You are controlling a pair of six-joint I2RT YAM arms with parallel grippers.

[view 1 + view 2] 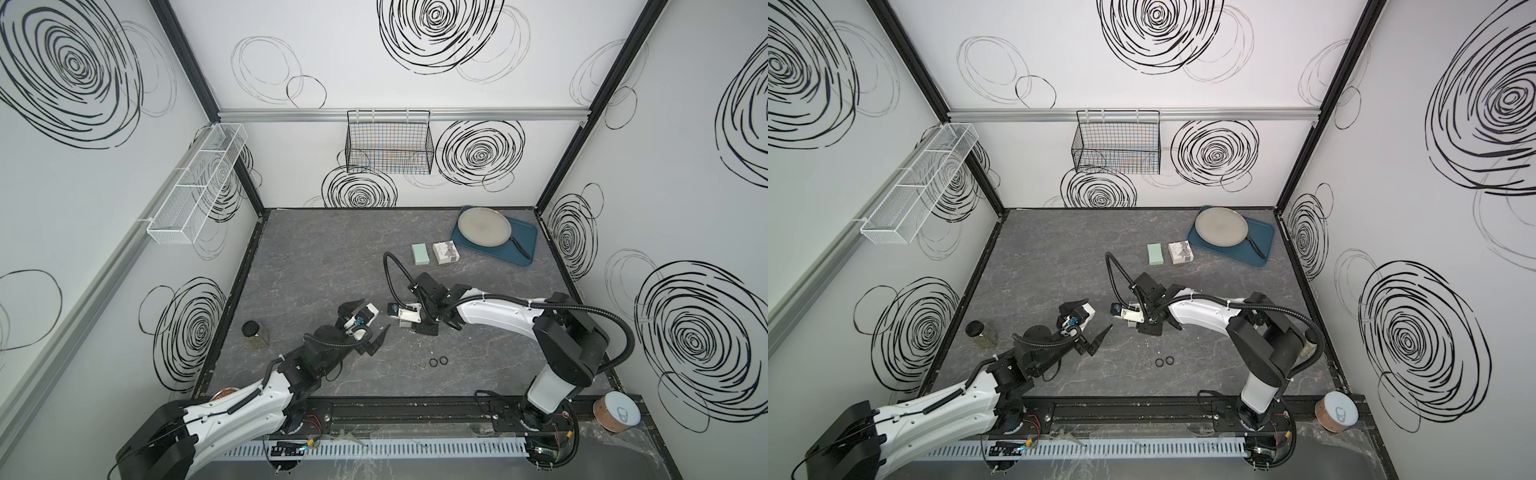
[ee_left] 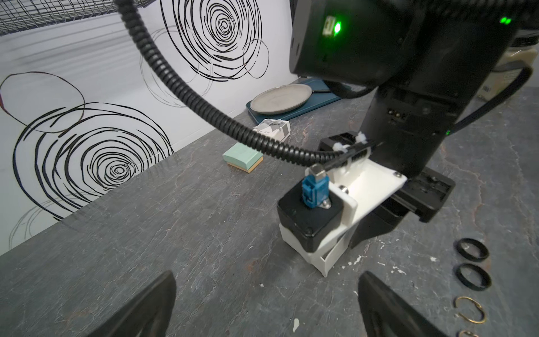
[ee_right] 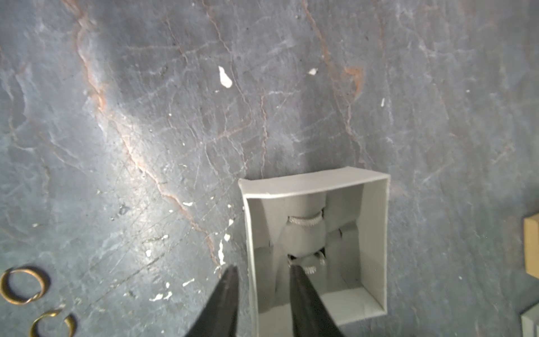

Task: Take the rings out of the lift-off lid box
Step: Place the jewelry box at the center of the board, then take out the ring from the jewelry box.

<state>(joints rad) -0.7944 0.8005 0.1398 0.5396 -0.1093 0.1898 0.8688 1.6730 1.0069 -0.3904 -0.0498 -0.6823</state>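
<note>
The lift-off lid box point(image 3: 316, 186) stands open on the table, a small pale grey carton with a padded insert. A silvery ring point(image 3: 304, 222) sits round the insert and another ring point(image 3: 313, 261) shows lower down. My right gripper point(image 3: 262, 267) points down and is open, one finger inside the box by the lower ring and one outside the wall. From the left wrist the box point(image 2: 326, 259) sits under the right wrist camera. Two black rings point(image 1: 438, 361) and pale rings point(image 1: 417, 365) lie on the table nearer the front. My left gripper point(image 2: 268, 291) is wide open and holds nothing.
A green box point(image 1: 422, 253) and a white box with a grey bow point(image 1: 445, 252) stand behind the right arm. A blue tray point(image 1: 525, 243) with a grey frying pan is at the back right. A dark-lidded jar point(image 1: 254, 332) stands left, a can point(image 1: 619, 411) front right.
</note>
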